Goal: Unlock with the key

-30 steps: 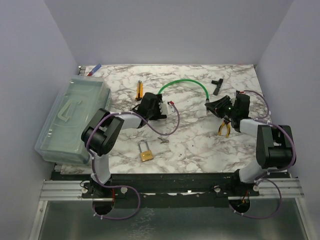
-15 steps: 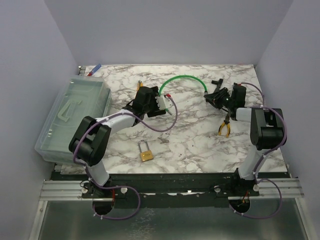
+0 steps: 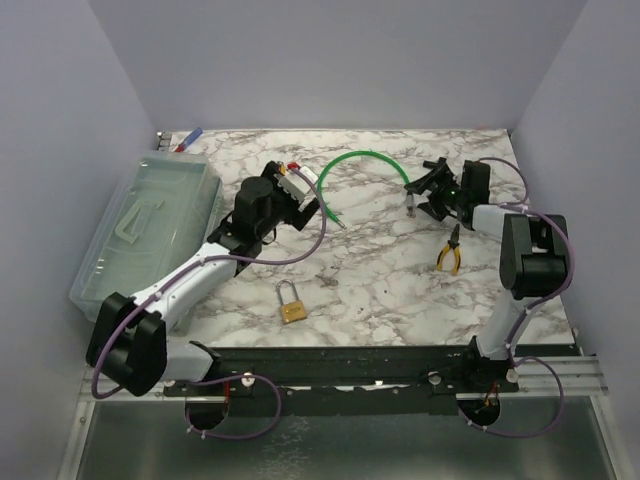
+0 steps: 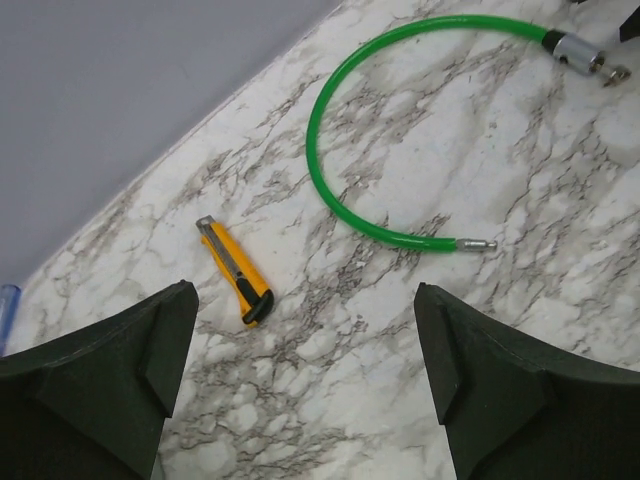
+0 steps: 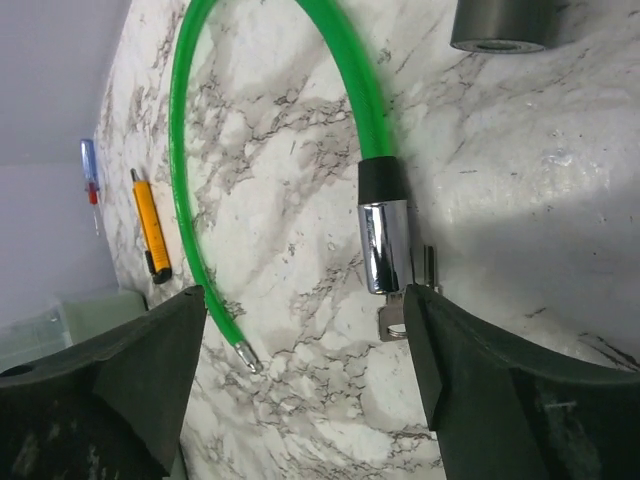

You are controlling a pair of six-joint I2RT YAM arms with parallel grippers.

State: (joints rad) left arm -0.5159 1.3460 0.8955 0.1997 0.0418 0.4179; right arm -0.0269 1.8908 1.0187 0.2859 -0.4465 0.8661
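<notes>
A small brass padlock (image 3: 291, 306) lies near the front of the marble table (image 3: 380, 290). The tiny silvery key (image 3: 327, 281) lies just to its right, far from both grippers. A green cable (image 3: 362, 155) arcs across the back, its thin metal tip (image 4: 478, 243) lying free. At the cable's chrome barrel (image 5: 385, 245), a flat key-like tab (image 5: 393, 322) sits beside the inner edge of one finger. My right gripper (image 5: 305, 300) is open around that spot and grips nothing. My left gripper (image 4: 303, 300) hovers open over a yellow utility knife (image 4: 235, 272).
A clear plastic box (image 3: 150, 230) fills the left side. Yellow-handled pliers (image 3: 449, 252) lie right of centre. A black T-shaped tool (image 3: 432, 163) is behind my right gripper (image 3: 428, 190). A blue and red screwdriver (image 3: 188, 139) lies at the back left corner.
My right gripper has opened after carrying the cable's barrel end toward the back. My left arm has stretched out, its open gripper moving back and left. The padlock and key stayed put.
</notes>
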